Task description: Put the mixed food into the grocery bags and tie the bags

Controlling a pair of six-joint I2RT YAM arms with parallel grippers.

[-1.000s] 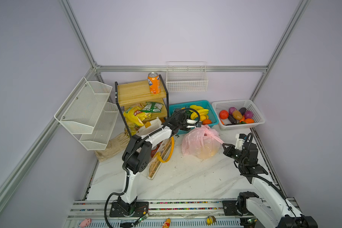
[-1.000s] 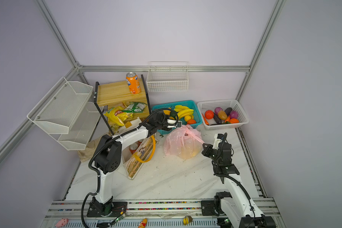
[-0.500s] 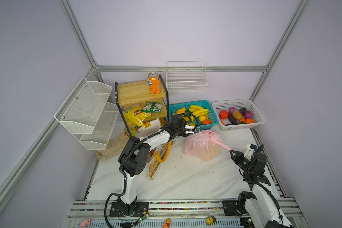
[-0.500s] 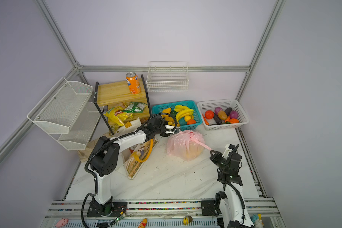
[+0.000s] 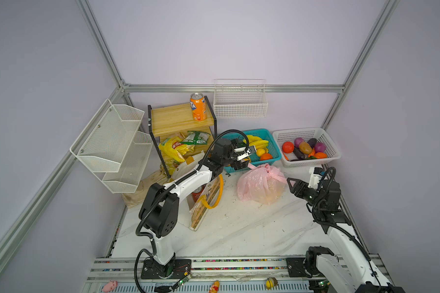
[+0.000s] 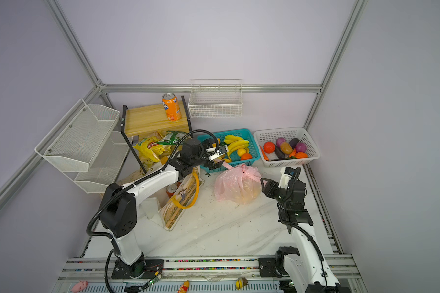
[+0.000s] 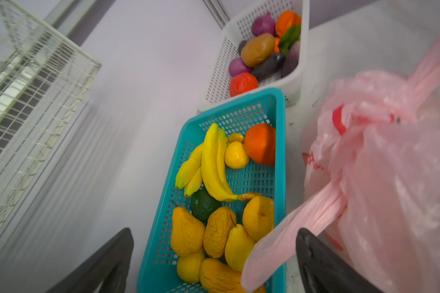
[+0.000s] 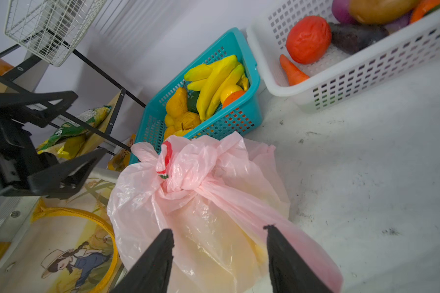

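My left fingers (image 5: 240, 155) stand wide open over the front edge of the teal basket (image 5: 273, 142), gripping nothing, one handle of the pink bag (image 5: 254, 185) lying by them. My right fingers (image 5: 292, 183) are parted and empty at the bag's other side. The bag sits knotted on the counter (image 5: 239, 228) with yellow fruit (image 5: 271, 192) showing through, and the white tote (image 5: 206, 203) lies near it.

The near half of the table (image 5: 239, 236) lies bare and open from either side. Behind the pink bag (image 5: 261, 185), the teal basket (image 5: 258, 131) and white basket (image 5: 313, 162) close off the back; the canvas tote (image 5: 201, 215) and wooden shelf (image 5: 173, 119) block the left.
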